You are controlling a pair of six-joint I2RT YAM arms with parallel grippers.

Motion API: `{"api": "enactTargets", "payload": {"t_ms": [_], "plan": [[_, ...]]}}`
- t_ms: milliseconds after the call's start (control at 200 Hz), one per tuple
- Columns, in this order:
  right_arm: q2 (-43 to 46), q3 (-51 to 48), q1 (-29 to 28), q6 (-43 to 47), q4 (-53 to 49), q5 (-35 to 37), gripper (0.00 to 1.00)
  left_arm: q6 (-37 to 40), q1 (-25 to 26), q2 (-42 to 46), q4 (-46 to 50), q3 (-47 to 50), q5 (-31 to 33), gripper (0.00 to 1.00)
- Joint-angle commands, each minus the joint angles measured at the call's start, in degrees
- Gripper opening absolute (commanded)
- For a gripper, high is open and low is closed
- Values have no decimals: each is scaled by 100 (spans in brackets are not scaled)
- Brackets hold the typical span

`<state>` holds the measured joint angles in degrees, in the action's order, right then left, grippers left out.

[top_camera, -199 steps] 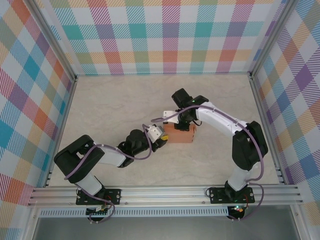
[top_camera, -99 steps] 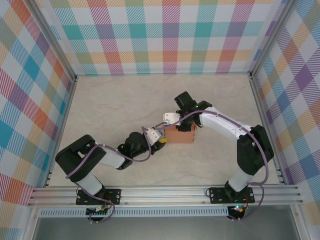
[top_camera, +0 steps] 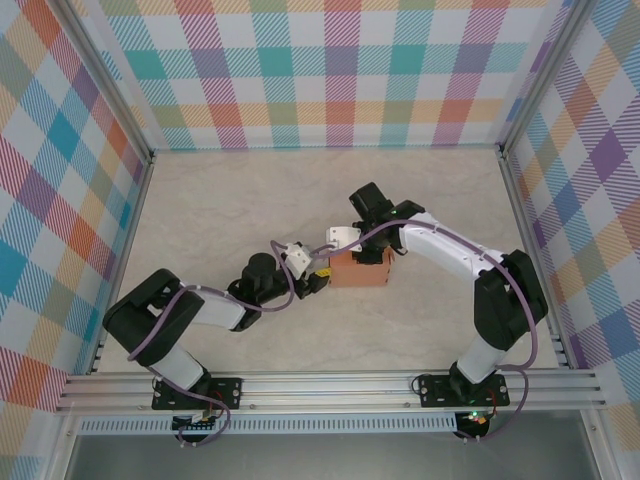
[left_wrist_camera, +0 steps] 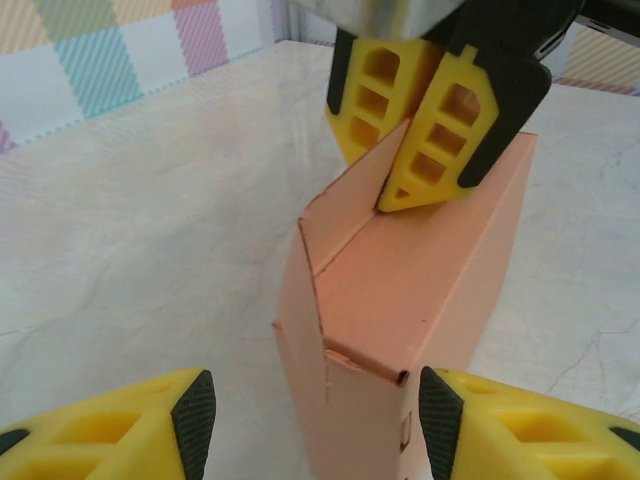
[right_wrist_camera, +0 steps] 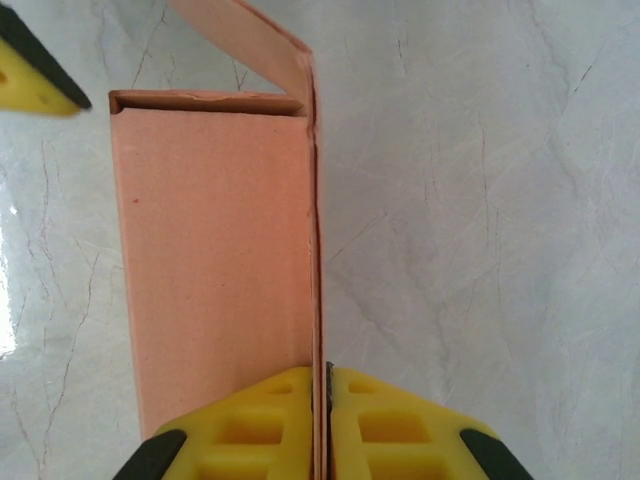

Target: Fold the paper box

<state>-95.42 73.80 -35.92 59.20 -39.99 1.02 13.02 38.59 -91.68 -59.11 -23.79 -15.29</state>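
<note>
- While the right end effector (right_wrist_camera: 322,400) is clenched on the paper box (right_wrist_camera: 215,250), its two yellow fingers (right_wrist_camera: 250,415) sit pressed together, with one thin cardboard edge sandwiched between them.
- Left wrist view shows the same grasp from the opposite end. The right fingers come down from above and pinch the long side flap (left_wrist_camera: 352,200), which stands up along the box's top face.
- Left end effector (left_wrist_camera: 310,420) is released, jaws spread wide with one fingertip on either side of the box's near end. There's a clear gap on one side. The other side is too close to tell whether it touches.
- Box is salmon-orange and formed into a rectangular block, lying lengthwise on the tabletop (top_camera: 220,210). The near end face has a seam and a small notch at its top edge; can't tell whether that end is tucked.
- Overhead, the box sits around the middle of the tabletop, slightly toward the right edge and well apart from all four edges.
- Left arm reaches in from the near-left corner, and the right arm arcs over from the near-right.
- Tabletop is pale and marbled, with plaid walls (top_camera: 340,70) at the far, left and right edges.
</note>
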Motion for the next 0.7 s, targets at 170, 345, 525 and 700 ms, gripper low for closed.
{"api": "enactTargets", "payload": {"t_ms": [170,345,525,700], "plan": [[41,20,38,-67,-393,-154,10,-84,90,-349,-386,-196,-183,57],[54,29,34,-72,-407,-154,10,329,139,-252,-273,-253,297,53],[13,27,39,-93,-422,-154,9,409,147,-21,-125,-259,311,53],[-15,62,40,-119,-424,-163,9,714,260,141,353,-396,292,54]]}}
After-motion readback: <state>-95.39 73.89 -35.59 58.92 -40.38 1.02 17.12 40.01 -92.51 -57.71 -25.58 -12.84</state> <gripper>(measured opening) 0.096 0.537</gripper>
